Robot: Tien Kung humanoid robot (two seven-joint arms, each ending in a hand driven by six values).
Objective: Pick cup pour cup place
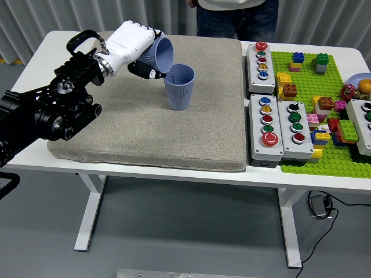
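Note:
A blue ribbed cup (179, 88) stands upright on the grey mat (145, 127). My left hand (136, 49), white with black finger joints, is shut on a second blue cup (163, 54). It holds that cup tipped on its side, mouth turned to the right and down, right over the left rim of the standing cup. My right hand is not in view.
Several push-button boxes (259, 59) stand right of the mat. A green baseplate (324, 116) with loose bricks lies at the far right. A person (237, 14) stands behind the table's far edge, hands off the table.

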